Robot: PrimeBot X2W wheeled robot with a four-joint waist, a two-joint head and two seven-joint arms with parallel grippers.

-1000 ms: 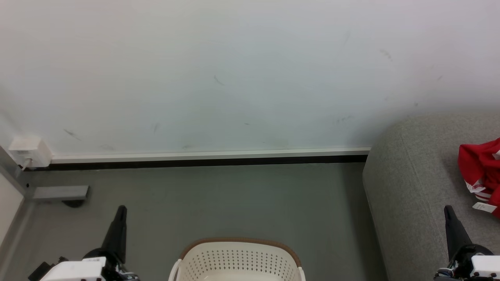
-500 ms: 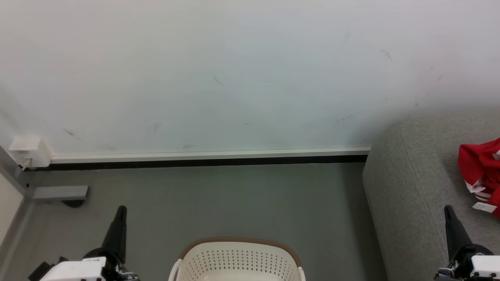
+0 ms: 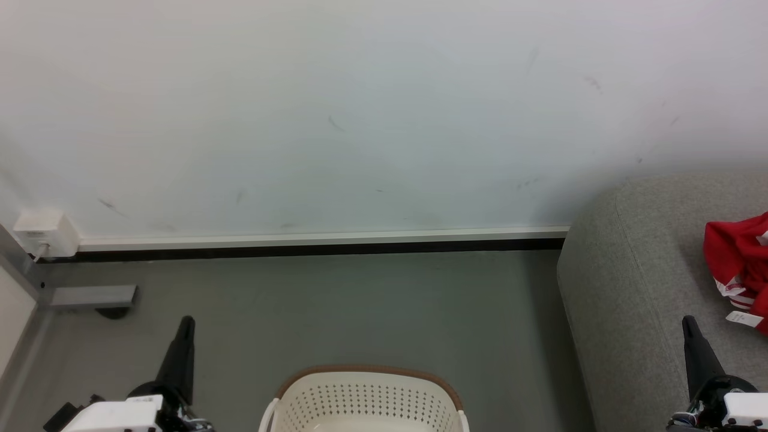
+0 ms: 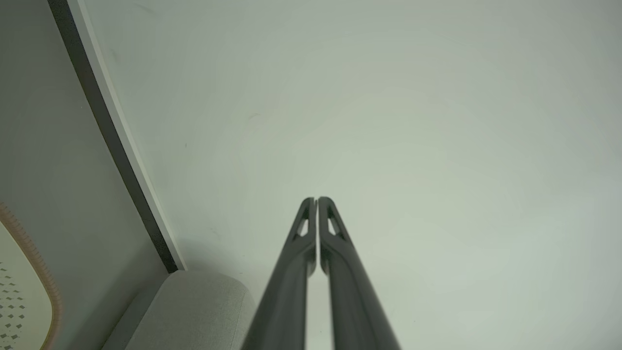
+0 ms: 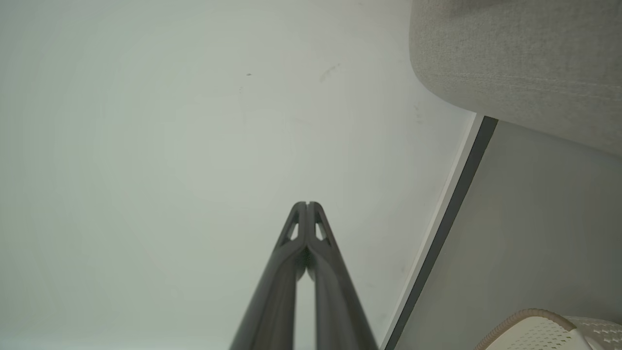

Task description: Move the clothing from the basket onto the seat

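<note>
head view: clothing [image 3: 741, 264] lies on the seat [image 3: 636, 288] at far right; basket [image 3: 366, 393] sits low centre, well apart. left gripper [image 3: 186, 327] and right gripper [image 3: 689, 327] both pinched closed, empty.
left wrist view: fingers [image 4: 296, 272] pressed together, aimed at the wall.
right wrist view: same, fingers [image 5: 282, 291] closed on nothing.
basket bottom: hidden, can't tell if anything's left.
tip: I'd look down into the basket before calling it done; leftovers want a wide-open grab on a thick fold.
</note>
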